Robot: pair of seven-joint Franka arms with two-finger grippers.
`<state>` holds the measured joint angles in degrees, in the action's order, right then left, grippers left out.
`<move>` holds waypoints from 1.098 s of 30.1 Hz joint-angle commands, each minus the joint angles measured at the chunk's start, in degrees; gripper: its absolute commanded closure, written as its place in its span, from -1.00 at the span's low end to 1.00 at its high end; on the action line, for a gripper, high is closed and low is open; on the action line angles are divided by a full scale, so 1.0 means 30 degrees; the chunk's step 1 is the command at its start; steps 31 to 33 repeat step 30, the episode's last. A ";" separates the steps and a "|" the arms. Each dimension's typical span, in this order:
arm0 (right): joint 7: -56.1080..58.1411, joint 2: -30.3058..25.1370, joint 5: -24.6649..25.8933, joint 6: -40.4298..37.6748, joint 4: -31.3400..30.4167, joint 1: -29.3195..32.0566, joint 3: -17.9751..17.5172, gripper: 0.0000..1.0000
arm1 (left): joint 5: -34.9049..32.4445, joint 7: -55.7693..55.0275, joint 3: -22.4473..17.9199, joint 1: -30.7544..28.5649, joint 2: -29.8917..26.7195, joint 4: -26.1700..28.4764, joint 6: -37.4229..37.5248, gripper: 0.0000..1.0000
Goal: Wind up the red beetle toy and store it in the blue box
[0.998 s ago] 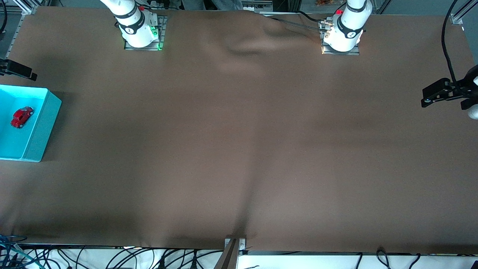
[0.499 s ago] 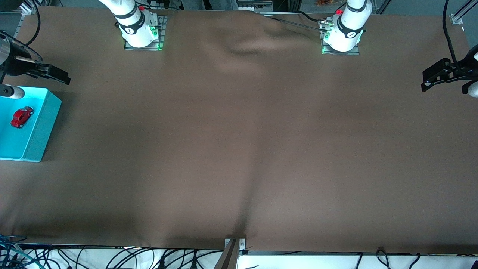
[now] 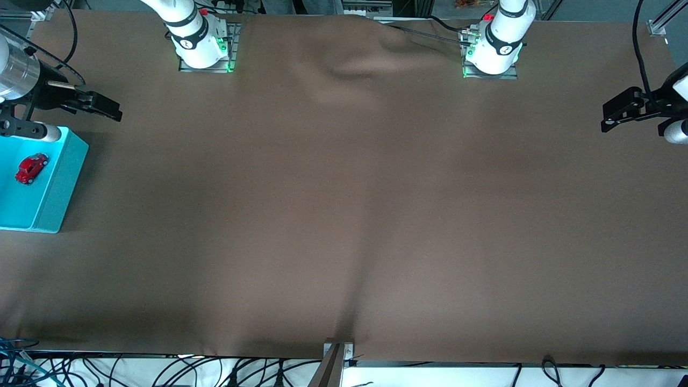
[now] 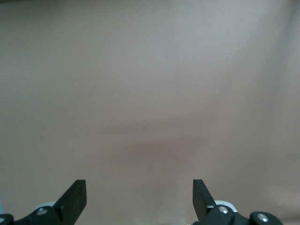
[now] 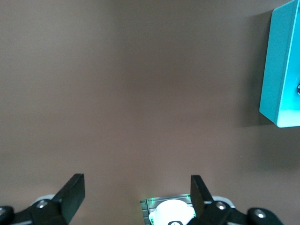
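right gripper (image 3: pixel 102 107) advanced | red beetle toy (image 3: pixel 31 167) in blue box (image 3: pixel 56 185), apart

The red beetle toy (image 3: pixel 31 167), small, glossy and rounded, sits on its wheels inside the blue box (image 3: pixel 56 188), lying diagonally on the floor of it. The blue box, a bright cyan bin, stands at the right arm's end of the desk

One red beetle toy (image 3: pixel 31 168), one blue box (image 3: pixel 51 185), two arms, seemingly one brown cloth (image 3: pixel 344 215).
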<state>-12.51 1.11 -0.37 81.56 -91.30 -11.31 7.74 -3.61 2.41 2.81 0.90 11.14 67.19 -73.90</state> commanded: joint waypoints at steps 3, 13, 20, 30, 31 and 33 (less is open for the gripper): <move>0.0361 -0.0049 -0.0432 0.0205 -0.0065 0.2329 -0.1902 -1.00 | 0.0529 -0.0158 -0.0175 0.0082 -0.1019 0.1450 -0.0387 -1.00; 0.0625 -0.0020 -0.0432 0.0205 -0.0095 0.2714 -0.2139 -1.00 | 0.0529 -0.0188 -0.0117 -0.0006 -0.0786 0.1246 -0.0387 -1.00; 0.1208 -0.0020 -0.0374 0.0088 -0.0124 0.2715 -0.2110 -1.00 | 0.0500 -0.0246 -0.0117 -0.0006 -0.0726 0.1245 -0.0416 -1.00; 0.2705 -0.0020 -0.0256 -0.0058 -0.0095 0.2773 -0.2081 -1.00 | 0.0500 -0.0246 -0.0117 -0.0064 -0.0726 0.1245 -0.0416 -1.00; 0.2705 -0.0020 -0.0256 -0.0058 -0.0095 0.2773 -0.2081 -1.00 | 0.0500 -0.0246 -0.0117 -0.0064 -0.0726 0.1245 -0.0416 -1.00; 0.2705 -0.0020 -0.0256 -0.0058 -0.0095 0.2773 -0.2081 -1.00 | 0.0500 -0.0246 -0.0117 -0.0064 -0.0726 0.1245 -0.0416 -1.00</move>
